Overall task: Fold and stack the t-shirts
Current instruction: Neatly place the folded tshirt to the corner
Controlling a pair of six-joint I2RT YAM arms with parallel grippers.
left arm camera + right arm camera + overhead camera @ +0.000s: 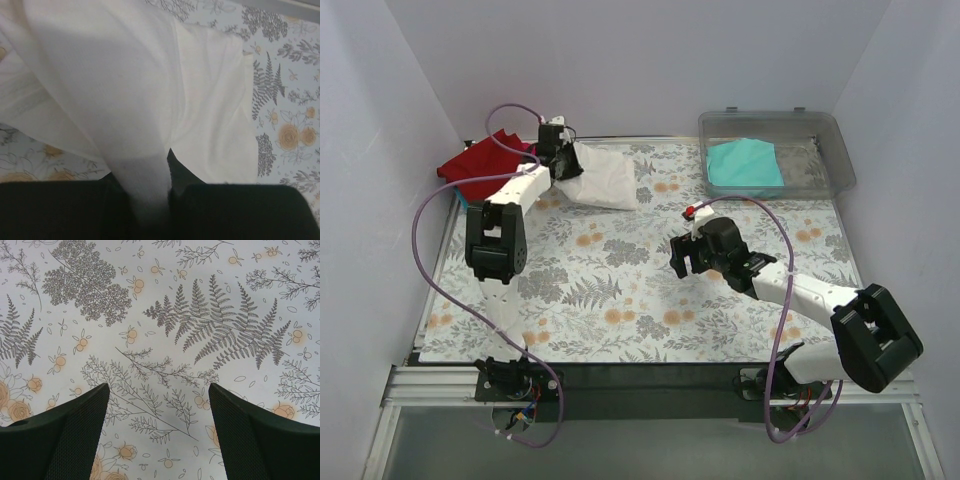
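Note:
A folded white t-shirt [605, 178] lies at the back left of the floral table, and my left gripper [563, 158] is shut on its left edge. In the left wrist view the white cloth [150, 90] fills most of the picture and a bunch of it runs down between the dark fingers [192, 180]. A red t-shirt [480, 165] lies further left, just behind the left arm. A teal t-shirt [745, 165] rests folded in the bin. My right gripper [688, 262] hovers over mid-table, open and empty [157, 390].
A clear plastic bin [825, 140] stands at the back right corner. A blue edge [456, 197] shows under the red t-shirt at the left wall. White walls close in the table on three sides. Purple cables loop from both arms.

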